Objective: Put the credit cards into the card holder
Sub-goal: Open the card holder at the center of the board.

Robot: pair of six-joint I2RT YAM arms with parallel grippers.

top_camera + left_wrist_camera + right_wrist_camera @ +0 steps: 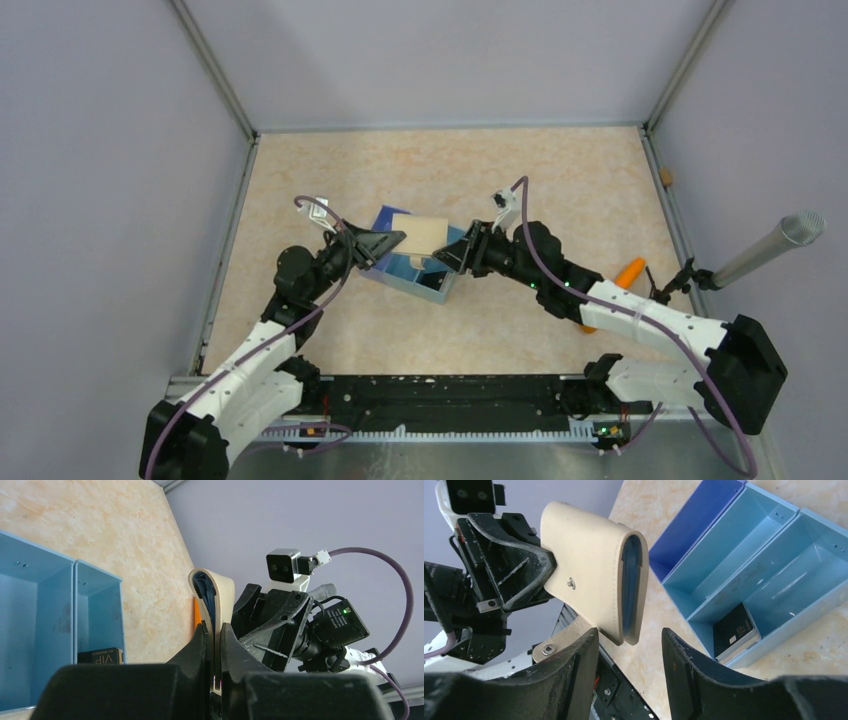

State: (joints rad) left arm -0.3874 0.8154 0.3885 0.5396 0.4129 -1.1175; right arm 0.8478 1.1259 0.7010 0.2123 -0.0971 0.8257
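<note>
My left gripper (393,241) is shut on the beige card holder (426,235) and keeps it raised over the blue tray (400,275). In the left wrist view the holder (226,591) stands edge-on, pinched between the left gripper's (214,627) jaws. Dark-blue sleeves sit inside the holder's (584,575) open mouth. The right gripper (629,632) is open, one jaw on each side of the holder's lower corner and touching nothing. The holder's snap flap (559,642) hangs beside the right gripper's left finger.
The three-compartment blue tray (704,545) lies under the grippers, with a black VIP card (734,629) in one compartment. An orange object (628,272) lies by the right arm. A grey microphone (770,250) pokes in from the right wall.
</note>
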